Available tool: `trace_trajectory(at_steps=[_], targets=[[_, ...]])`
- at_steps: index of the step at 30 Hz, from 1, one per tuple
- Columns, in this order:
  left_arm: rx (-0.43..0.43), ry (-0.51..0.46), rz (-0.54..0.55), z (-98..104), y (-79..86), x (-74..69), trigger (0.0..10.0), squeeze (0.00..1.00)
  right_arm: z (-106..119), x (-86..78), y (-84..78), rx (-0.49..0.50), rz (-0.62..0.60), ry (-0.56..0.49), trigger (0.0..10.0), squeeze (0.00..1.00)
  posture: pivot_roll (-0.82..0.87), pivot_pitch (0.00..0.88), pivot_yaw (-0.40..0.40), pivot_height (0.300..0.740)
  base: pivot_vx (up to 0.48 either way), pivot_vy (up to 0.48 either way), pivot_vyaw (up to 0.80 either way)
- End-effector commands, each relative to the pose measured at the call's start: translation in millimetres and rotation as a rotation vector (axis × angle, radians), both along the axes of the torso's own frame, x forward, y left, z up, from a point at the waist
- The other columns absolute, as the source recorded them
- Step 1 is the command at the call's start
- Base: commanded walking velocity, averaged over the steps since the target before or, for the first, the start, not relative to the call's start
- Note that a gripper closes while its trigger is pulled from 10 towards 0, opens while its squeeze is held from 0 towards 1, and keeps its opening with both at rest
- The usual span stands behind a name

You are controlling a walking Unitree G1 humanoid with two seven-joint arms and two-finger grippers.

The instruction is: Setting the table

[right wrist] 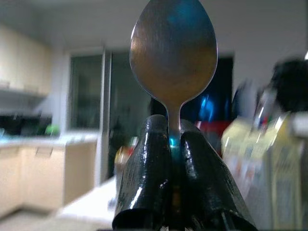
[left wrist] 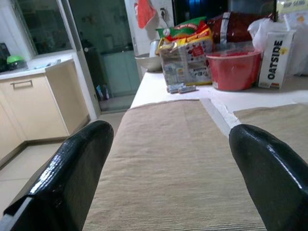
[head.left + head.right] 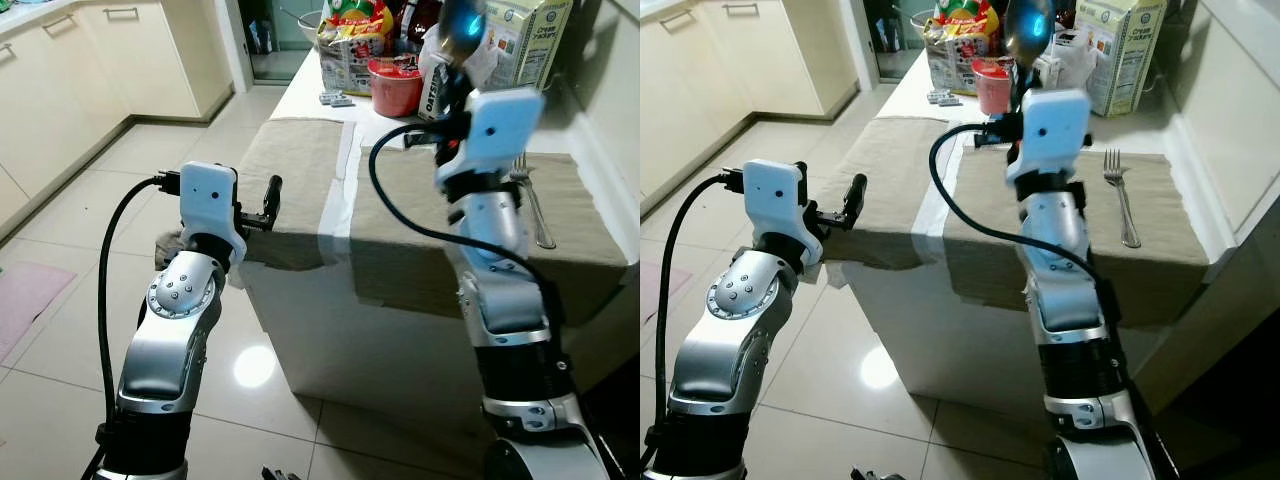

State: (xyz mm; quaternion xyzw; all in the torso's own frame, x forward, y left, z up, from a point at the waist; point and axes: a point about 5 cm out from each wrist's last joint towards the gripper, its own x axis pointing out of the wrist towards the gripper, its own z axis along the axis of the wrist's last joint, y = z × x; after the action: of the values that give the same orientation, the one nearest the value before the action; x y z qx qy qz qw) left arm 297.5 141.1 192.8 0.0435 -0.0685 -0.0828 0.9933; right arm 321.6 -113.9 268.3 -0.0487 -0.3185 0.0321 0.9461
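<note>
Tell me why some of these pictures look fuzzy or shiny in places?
Right wrist view: the spoon and the fingers gripping it are sharp, the kitchen behind soft and blurred, and the bowl mirrors a blue glow. Left wrist view: the near fingertips loom large and slightly soft. Left eye view: a lamp glares off the floor tile.

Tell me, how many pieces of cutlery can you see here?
2. A fork lies on the right-hand placemat. A spoon is held upright in the right end effector above the table. More may be hidden among the groceries.
</note>
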Motion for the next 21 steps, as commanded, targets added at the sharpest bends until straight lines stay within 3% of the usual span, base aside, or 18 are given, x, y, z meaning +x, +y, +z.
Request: trace_trajectory(at_steps=[1, 7, 13, 21], targets=[[0.001, -0.018, 0.019, 4.0, 4.3, 2.7, 10.0, 0.0, 18.2, -5.2, -0.4, 0.011, -0.007, -0.09, 0.0, 0.0, -0.16, 0.0, 0.129, 0.74, 0.0, 0.0, 0.0], [0.013, -0.051, -0.003, 3.4, 0.5, -2.8, 10.0, 0.0, 7.6, -10.4, -3.9, 0.01, -0.013, -0.1, 0.0, 0.0, -0.16, 0.0, 0.125, 0.74, 0.0, 0.0, 0.0], [-0.015, -0.028, -0.001, -5.1, 3.8, -9.1, 10.0, 0.0, -26.2, -16.5, -4.2, -0.029, -0.039, -0.031, 0.0, 0.0, -0.15, 0.0, 0.12, 0.74, 0.0, 0.0, 0.0], [-0.039, -0.033, -0.028, -5.6, 1.7, -12.1, 10.0, 0.0, -35.0, -16.5, -2.4, -0.04, -0.034, -0.009, 0.0, 0.0, -0.15, 0.0, 0.125, 0.74, 0.0, 0.0, 0.0]])
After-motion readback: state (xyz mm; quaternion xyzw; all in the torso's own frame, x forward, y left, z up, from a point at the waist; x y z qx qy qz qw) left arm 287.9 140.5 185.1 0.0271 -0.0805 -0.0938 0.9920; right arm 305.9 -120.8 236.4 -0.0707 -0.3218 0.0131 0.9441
